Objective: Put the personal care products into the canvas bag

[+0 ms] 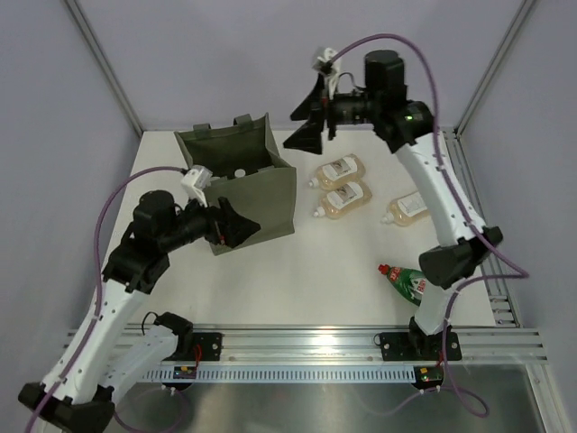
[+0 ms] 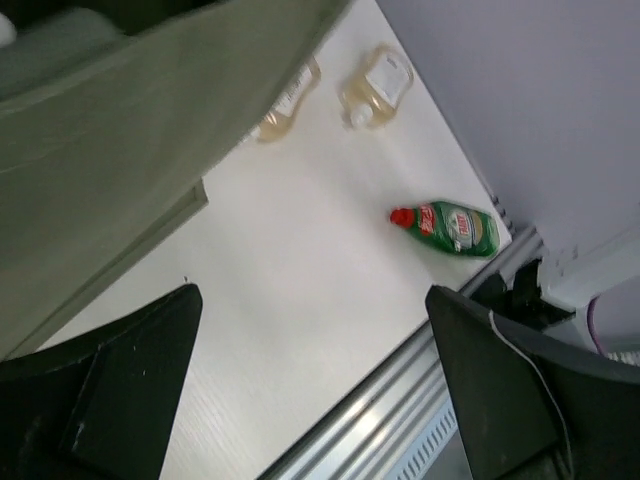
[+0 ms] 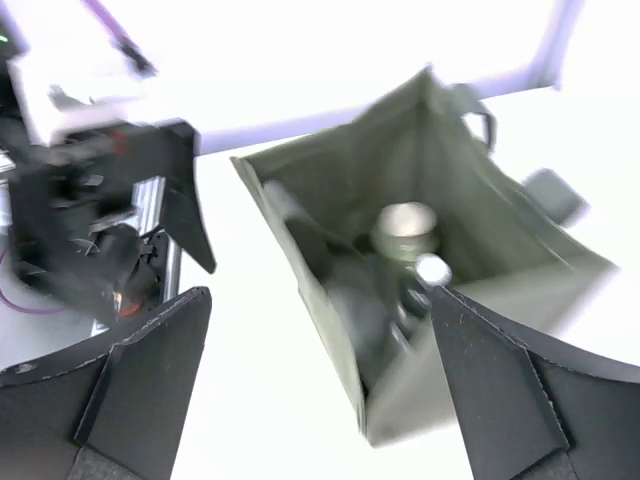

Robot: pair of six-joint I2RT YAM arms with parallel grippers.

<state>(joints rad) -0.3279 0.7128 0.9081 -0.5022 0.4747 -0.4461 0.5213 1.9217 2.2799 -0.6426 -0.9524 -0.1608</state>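
Observation:
The olive canvas bag (image 1: 261, 185) stands open at the back left. In the right wrist view the bag (image 3: 330, 190) holds a silver-topped jar (image 3: 405, 228) and a white cap (image 3: 432, 270) among blurred items. Three amber bottles (image 1: 338, 171) (image 1: 345, 198) (image 1: 407, 210) lie to the right of the bag. A green red-capped bottle (image 1: 407, 282) lies at the front right and also shows in the left wrist view (image 2: 450, 228). My left gripper (image 1: 233, 225) (image 2: 315, 380) is open and empty at the bag's front wall. My right gripper (image 1: 305, 122) (image 3: 320, 390) is open and empty, raised beside the bag's back right corner.
A metal rail (image 1: 306, 341) runs along the near table edge. Frame posts (image 1: 104, 63) stand at the back corners. The right arm's base (image 1: 446, 266) stands close to the green bottle. In the right wrist view the left arm (image 3: 90, 200) shows to the left of the bag.

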